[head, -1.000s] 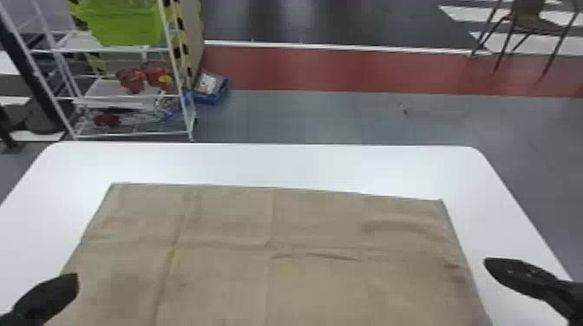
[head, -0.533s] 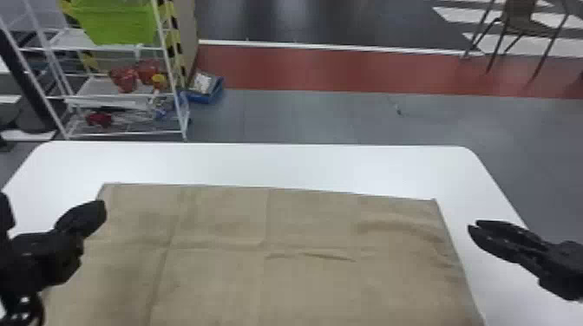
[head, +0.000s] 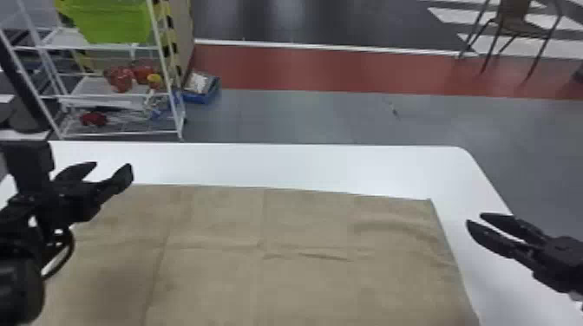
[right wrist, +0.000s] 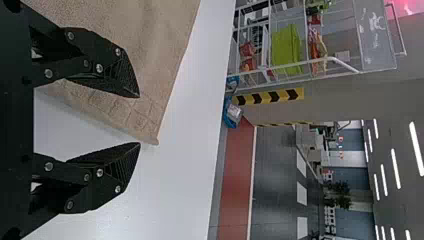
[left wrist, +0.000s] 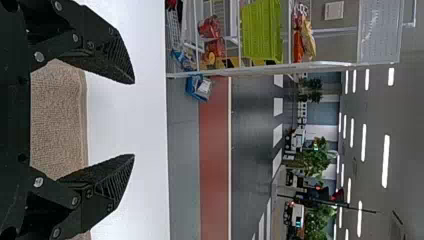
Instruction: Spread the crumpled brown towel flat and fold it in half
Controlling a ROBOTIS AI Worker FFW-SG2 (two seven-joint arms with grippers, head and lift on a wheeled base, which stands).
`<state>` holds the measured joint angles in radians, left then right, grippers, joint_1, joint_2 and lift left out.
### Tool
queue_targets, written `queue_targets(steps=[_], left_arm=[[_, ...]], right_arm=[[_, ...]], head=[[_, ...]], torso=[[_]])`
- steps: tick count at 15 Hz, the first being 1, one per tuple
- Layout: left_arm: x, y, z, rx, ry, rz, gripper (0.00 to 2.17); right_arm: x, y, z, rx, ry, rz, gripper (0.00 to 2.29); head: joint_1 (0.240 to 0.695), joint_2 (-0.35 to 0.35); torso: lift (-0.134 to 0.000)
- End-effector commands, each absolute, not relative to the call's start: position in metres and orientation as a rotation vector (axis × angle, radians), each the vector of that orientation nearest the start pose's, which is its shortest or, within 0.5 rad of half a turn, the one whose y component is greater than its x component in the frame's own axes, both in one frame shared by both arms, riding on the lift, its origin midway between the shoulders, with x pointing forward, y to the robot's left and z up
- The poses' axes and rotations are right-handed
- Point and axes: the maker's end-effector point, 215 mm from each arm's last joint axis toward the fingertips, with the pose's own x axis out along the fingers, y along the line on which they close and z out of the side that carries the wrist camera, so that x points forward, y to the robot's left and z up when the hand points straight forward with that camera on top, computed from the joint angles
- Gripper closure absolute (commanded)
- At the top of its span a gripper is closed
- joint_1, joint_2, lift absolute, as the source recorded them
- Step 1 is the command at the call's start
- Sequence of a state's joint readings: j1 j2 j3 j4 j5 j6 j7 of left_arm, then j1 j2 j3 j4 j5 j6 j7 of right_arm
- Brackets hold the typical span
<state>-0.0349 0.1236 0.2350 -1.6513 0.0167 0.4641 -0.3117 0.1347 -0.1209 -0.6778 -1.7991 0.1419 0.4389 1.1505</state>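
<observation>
White table (head: 312,166) under brown towel (head: 303,221), left pincer (head: 112,165) and right pincer (head: 475,218) empty, fingers wide apart.

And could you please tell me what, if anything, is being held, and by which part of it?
Nothing: the left gripper and right gripper are open and empty; the towel lies on the table.

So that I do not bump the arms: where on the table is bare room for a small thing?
A bare strip of white table runs between the towel and the table's far edge. It is crowded at the left, by the left gripper, and beside the towel's right edge, by the right gripper.
</observation>
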Motion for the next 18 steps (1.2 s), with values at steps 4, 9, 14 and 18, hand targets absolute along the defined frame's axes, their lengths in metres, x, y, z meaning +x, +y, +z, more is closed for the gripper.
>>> queue_targets(steps=[4, 9, 14, 18], left_arm=[[0.587, 0.376, -0.416, 0.037, 0.395, -0.035, 0.42], [0.585, 0.37, -0.439, -0.087, 0.503, -0.114, 0.42], [0.589, 0.378, -0.453, -0.076, 0.516, -0.093, 0.42], [0.596, 0.382, -0.454, -0.061, 0.508, -0.087, 0.42]], right_arm=[[0.438, -0.421, -0.383, -0.003, 0.391, 0.414, 0.66], [0.441, -0.412, -0.37, -0.02, 0.373, 0.426, 0.65], [0.439, -0.41, -0.369, -0.018, 0.377, 0.436, 0.66], [0.439, -0.407, -0.361, -0.031, 0.365, 0.44, 0.66]], head=[[0.695, -0.066], [0.695, -0.046], [0.695, -0.041], [0.695, -0.03]], torso=[[-0.122], [-0.122], [-0.122], [-0.122]])
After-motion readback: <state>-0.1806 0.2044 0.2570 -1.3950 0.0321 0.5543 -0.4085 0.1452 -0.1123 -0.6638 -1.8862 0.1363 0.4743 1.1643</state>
